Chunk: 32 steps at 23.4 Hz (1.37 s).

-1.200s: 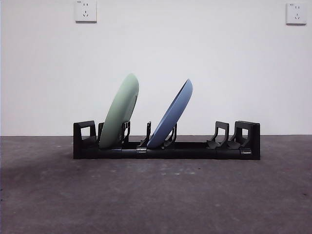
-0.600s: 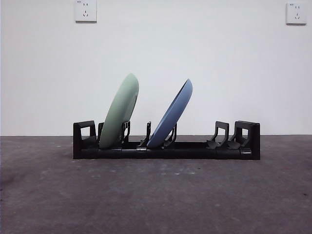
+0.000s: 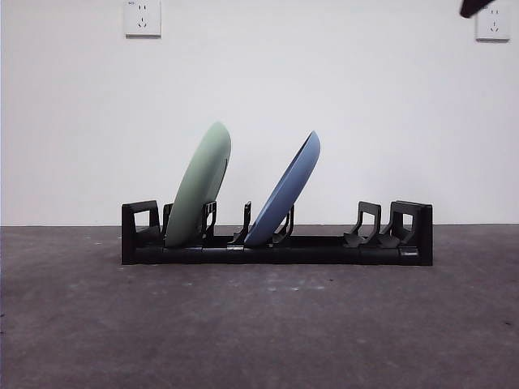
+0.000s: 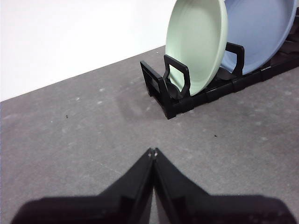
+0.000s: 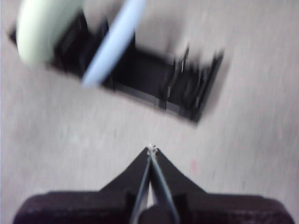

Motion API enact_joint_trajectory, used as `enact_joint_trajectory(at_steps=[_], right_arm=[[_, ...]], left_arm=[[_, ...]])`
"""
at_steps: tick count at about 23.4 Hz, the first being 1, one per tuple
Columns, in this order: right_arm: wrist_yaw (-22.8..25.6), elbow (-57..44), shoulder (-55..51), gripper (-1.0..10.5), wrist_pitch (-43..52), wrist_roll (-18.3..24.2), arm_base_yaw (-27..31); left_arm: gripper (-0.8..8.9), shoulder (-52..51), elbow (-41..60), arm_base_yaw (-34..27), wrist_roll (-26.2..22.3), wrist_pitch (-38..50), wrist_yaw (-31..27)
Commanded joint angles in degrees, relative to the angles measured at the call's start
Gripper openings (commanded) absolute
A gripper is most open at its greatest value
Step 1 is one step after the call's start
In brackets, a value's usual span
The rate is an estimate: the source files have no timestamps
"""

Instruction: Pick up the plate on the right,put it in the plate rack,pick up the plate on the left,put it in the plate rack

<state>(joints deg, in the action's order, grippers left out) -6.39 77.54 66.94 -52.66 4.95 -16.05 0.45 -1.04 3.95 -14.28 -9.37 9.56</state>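
Observation:
The black plate rack (image 3: 276, 243) stands across the middle of the table. A pale green plate (image 3: 199, 186) leans in its left slots and a blue plate (image 3: 285, 190) leans in the slots beside it. The left wrist view shows the green plate (image 4: 198, 44), the blue plate (image 4: 254, 32) and the rack's end (image 4: 163, 88), with my left gripper (image 4: 153, 151) shut and empty over bare table, well short of the rack. My right gripper (image 5: 151, 149) is shut and empty, high above the rack (image 5: 154, 74); that view is blurred. A black tip (image 3: 474, 6) shows at the top right corner.
The rack's right-hand slots (image 3: 377, 227) hold nothing. Grey table (image 3: 259, 324) spreads in front of the rack. A white wall with two sockets (image 3: 143, 18) rises behind.
A black arm tip has come into the front view's top right corner. The shadow on the table's left has faded. Plates and rack have not moved.

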Motion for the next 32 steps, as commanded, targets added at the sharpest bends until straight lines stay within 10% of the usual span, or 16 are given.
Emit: enact_joint_trajectory(at_steps=[1,12,18,26,32], right_arm=[[0.04,-0.63,0.09,0.0,3.65,-0.20,-0.04],[0.17,-0.63,0.09,0.0,6.40,-0.15,-0.04],[15.10,-0.63,-3.28,0.0,5.86,0.66,1.46],[10.60,-1.40,-18.08,0.0,6.75,2.80,10.82],[7.13,-17.31,-30.75,0.0,24.24,2.78,16.28]], left_arm=[[-0.03,0.31,0.61,-0.15,1.20,0.39,-0.17],[-0.03,0.83,0.61,-0.15,1.20,0.39,-0.17],[-0.03,0.85,0.61,-0.15,1.20,0.39,-0.20],[-0.03,0.85,0.61,-0.15,1.20,0.39,-0.17],[-0.03,0.85,0.61,-0.15,1.20,0.39,-0.17]])
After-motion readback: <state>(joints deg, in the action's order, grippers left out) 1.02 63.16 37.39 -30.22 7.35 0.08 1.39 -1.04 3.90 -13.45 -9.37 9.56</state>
